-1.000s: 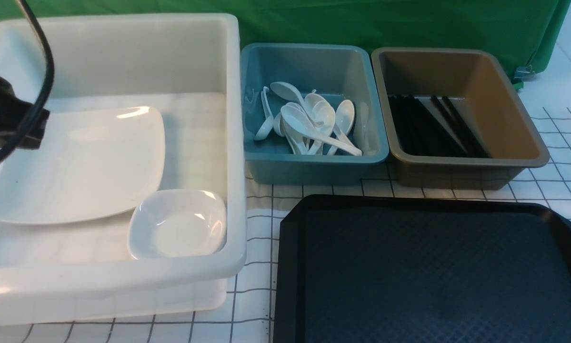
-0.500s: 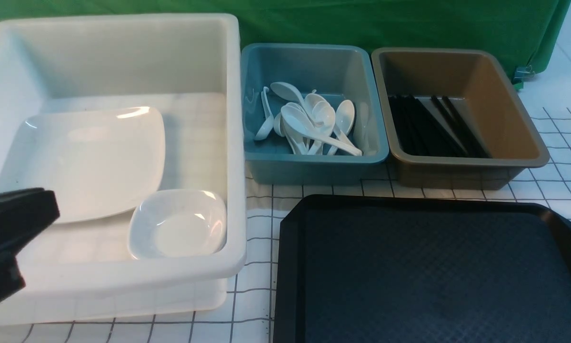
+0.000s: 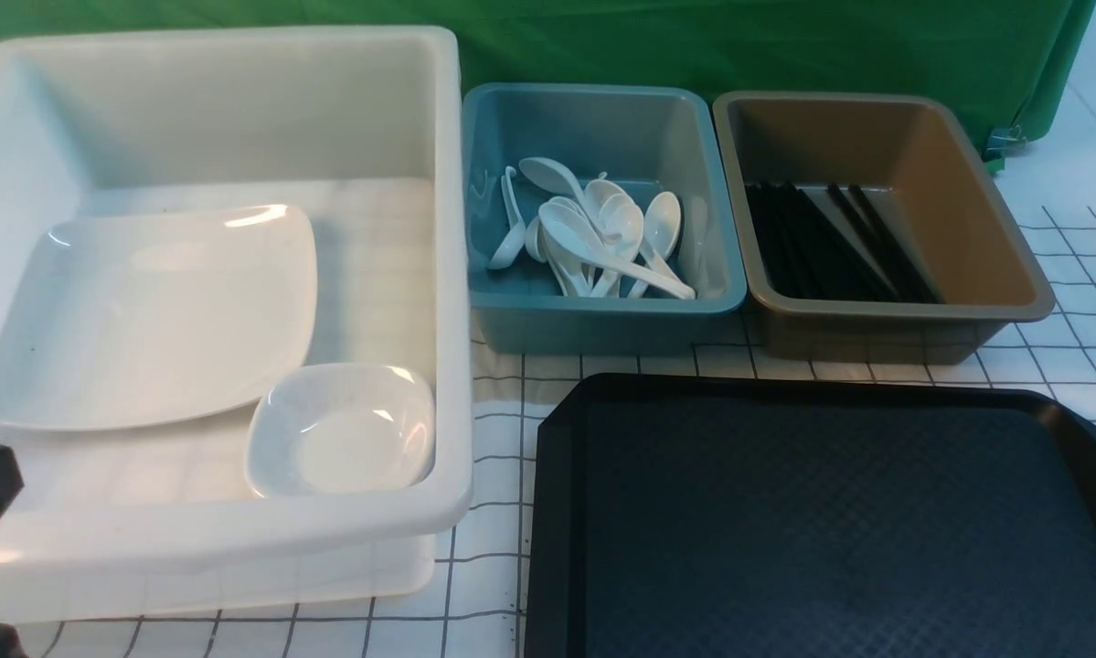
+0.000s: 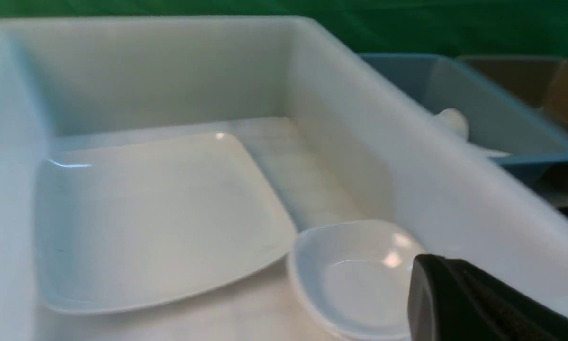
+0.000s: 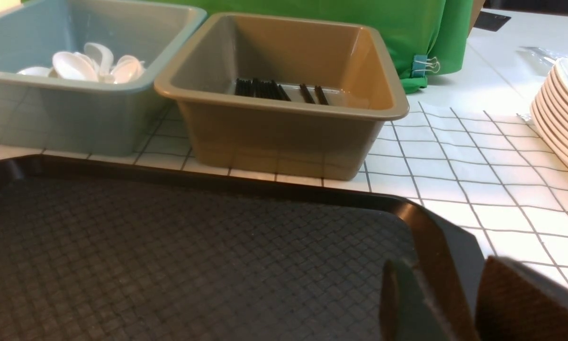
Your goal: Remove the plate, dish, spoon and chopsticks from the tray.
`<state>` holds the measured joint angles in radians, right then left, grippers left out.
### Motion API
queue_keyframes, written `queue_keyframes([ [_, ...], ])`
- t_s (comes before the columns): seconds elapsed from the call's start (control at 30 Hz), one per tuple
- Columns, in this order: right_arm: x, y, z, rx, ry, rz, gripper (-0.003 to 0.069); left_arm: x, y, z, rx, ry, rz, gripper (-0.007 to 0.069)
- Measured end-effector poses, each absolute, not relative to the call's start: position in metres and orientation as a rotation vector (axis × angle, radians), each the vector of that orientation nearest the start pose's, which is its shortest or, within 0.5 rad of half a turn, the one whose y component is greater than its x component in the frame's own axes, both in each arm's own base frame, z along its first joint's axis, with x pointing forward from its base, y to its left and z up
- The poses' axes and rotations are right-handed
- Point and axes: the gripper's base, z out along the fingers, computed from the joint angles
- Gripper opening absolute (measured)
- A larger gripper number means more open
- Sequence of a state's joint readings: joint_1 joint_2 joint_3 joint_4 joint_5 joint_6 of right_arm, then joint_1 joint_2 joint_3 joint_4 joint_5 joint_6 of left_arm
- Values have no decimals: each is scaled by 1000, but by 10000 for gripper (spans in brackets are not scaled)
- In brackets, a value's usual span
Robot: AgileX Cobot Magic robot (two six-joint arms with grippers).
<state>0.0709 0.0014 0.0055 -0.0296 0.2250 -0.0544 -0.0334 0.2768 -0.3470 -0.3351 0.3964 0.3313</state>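
One stack of plates (image 5: 565,118) only in right wrist view; right hand (image 5: 447,298) seemingly open well above tray (image 5: 170,255) height

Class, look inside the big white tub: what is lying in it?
The white tub holds the plate and a small dish beside it. What lies beneath the plate is covered.

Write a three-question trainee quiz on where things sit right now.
1. True or false: the black diamond-textured plastic tray holds a spoon.
2. Which tub holds the thin black chopsticks? A white B blue C brown
3. Fill in: the large glossy white squarish plate lies in the white plastic tub beside a small white squarish ____.

Key: 1 false; 2 C; 3 dish.
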Motion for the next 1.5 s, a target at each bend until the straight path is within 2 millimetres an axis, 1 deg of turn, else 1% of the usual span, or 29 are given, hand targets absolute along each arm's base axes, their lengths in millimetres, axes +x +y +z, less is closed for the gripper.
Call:
queue_keyframes([
  [0.03,56,3,191,-127,1711,-15,239,71,-11,278,193,1787,-29,4],
  [0.07,56,3,191,-127,1711,-15,239,71,-10,278,197,1787,-21,4],
  [0.17,56,3,191,-127,1711,-15,239,71,-7,277,258,1788,84,4],
  [0.37,56,3,191,-127,1711,-14,239,72,-6,276,272,1787,109,4],
  [0.5,56,3,191,-127,1711,-14,240,70,-7,272,231,1746,72,4],
  [0.6,56,3,191,-127,1712,-14,239,65,-6,258,134,1678,12,4],
  [0.63,56,3,191,-127,1712,-15,239,63,-5,248,93,1659,-9,4],
  [0.67,56,3,191,-127,1712,-15,239,61,-4,243,71,1636,-17,4],
  [0.8,56,3,191,-127,1712,-15,239,58,-3,208,-11,1647,-73,4],
  [0.87,56,3,191,-127,1712,-15,239,57,-2,199,-26,1655,-83,4],
  [1.07,56,3,191,-127,1712,-14,239,56,-2,192,-35,1700,-88,4],
  [1.5,56,3,191,-127,1712,-15,239,56,-2,192,-37,1703,-90,4],
])
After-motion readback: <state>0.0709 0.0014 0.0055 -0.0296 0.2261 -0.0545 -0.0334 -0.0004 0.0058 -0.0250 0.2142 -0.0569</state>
